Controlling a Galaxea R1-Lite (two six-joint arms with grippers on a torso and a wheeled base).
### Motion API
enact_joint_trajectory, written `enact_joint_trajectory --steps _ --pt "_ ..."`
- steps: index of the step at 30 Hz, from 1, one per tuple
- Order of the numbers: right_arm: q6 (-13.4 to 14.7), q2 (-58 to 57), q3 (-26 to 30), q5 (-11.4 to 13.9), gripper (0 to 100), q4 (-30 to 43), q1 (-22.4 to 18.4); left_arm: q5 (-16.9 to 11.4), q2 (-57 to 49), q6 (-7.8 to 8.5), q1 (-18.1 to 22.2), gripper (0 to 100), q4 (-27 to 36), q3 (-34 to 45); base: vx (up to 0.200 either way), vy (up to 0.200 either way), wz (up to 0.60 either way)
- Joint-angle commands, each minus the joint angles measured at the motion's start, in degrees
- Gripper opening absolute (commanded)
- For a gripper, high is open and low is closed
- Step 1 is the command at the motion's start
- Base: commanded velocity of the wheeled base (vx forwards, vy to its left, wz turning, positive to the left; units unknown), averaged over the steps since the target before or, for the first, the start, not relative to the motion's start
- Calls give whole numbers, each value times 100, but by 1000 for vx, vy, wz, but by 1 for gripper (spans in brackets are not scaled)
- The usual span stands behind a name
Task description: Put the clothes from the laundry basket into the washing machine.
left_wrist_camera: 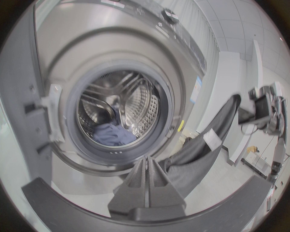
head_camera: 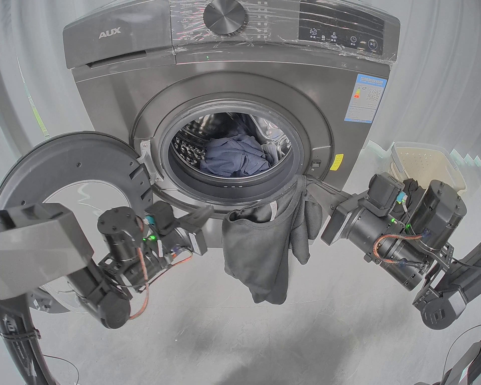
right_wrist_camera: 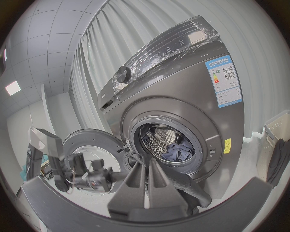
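The right end effector (right_wrist_camera: pixel 147 161), two blunt, wedge-shaped black fingers with a grainy face, is clamped on the top of a dark grey garment (head_camera: pixel 265 240); the thick knit bunches around its tips. The left end effector (left_wrist_camera: pixel 147 160), of the same shape, has its fingers pressed together with only a hairline slit between them. The garment's other upper corner hangs free just to the right of those tips, with no cloth pinched there.

The washer (head_camera: pixel 125 95) is a boxy front loader in brushed dark grey metal, with wrinkled clear film over its panel. Its round door (head_camera: pixel 75 155), a thick grey ring around a glass bowl, stands wide open on the robot's left. The drum (left_wrist_camera: pixel 136 105) is shiny steel, ribbed and perforated.

The garment hangs outside the washer, below the lower right of the round opening. Its top edge hangs from the right end effector only and slopes up toward it. The rest droops in soft folds above the smooth pale floor (head_camera: pixel 200 331), with a white tag showing.

A cream plastic basket (head_camera: pixel 426 163), rounded and perforated, stands just right of the washer, with dark cloth (right_wrist_camera: pixel 279 160) draped over its rim. A crumpled blue cloth (head_camera: pixel 235 155) lies in the drum's bottom. A round metallic dial (head_camera: pixel 224 16) sits on the panel.
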Motion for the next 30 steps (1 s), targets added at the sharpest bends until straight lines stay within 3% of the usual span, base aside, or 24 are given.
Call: enact_joint_trajectory --steps 1,10,12,16,17,20,21,23,24,27,30 --pt "1 -33 141 -4 0 -4 -11 -21 -1538 -220 411 0 5 692 0 0 0" --pt "10 -16 202 -4 0 -13 42 -39 -1942 -220 226 0 5 964 0 0 0" --pt "19 -24 185 -4 0 -22 51 -91 -1582 -228 6 0 5 1298 0 0 0" --pt "19 -24 193 4 0 -57 59 -346 -897 -114 -11 0 -3 1457 0 0 0" --pt "10 -42 193 4 0 -57 68 -452 -774 -61 -2 100 -3 1501 0 0 0" --pt "10 -51 176 13 0 -48 68 -680 -519 35 50 100 -3 1501 0 0 0" --pt "10 -42 202 13 0 -66 42 -926 -316 88 138 100 -3 1483 0 0 0" --pt "10 -33 246 22 0 -92 42 -1128 -237 167 235 100 -3 1492 0 0 0" --pt "10 -24 308 66 0 -101 33 -1515 -88 404 402 100 -3 1465 0 0 0" --pt "1 -33 378 110 0 -162 42 -2078 149 879 657 100 5 1334 0 0 0" --pt "-8 -33 378 110 0 -171 59 -2333 281 1081 771 100 5 1167 0 0 0"
